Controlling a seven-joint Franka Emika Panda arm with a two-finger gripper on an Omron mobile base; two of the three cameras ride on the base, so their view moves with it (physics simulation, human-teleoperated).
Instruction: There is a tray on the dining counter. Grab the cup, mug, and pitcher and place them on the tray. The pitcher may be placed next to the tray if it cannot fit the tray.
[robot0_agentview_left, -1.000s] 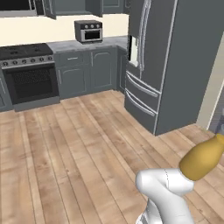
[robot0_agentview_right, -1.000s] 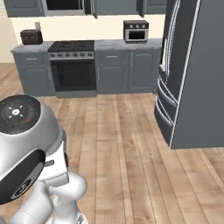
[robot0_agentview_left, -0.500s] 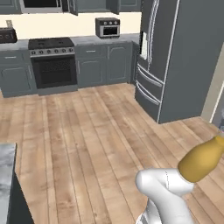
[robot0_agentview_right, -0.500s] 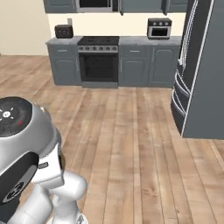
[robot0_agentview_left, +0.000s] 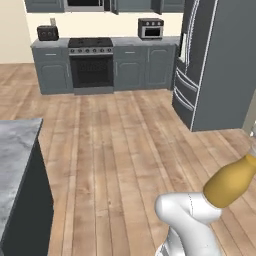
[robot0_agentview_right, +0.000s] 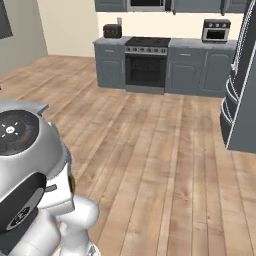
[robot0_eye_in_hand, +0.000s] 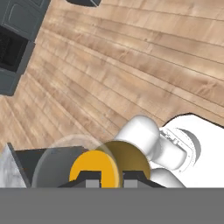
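Beside the arm in the left base view tilts the mustard-yellow pitcher (robot0_agentview_left: 231, 182), while the hand view shows the gripper (robot0_eye_in_hand: 108, 180) clamped on its round mouth.

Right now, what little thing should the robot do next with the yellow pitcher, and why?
Probably keep carrying it and roll toward the counter at the left. The tool is shut on the pitcher, held over bare wood floor, and no tray is in sight yet.

Both base views face the distant stove (robot0_agentview_left: 90, 62) across plank floor (robot0_agentview_right: 165, 160); the hand view looks straight down.
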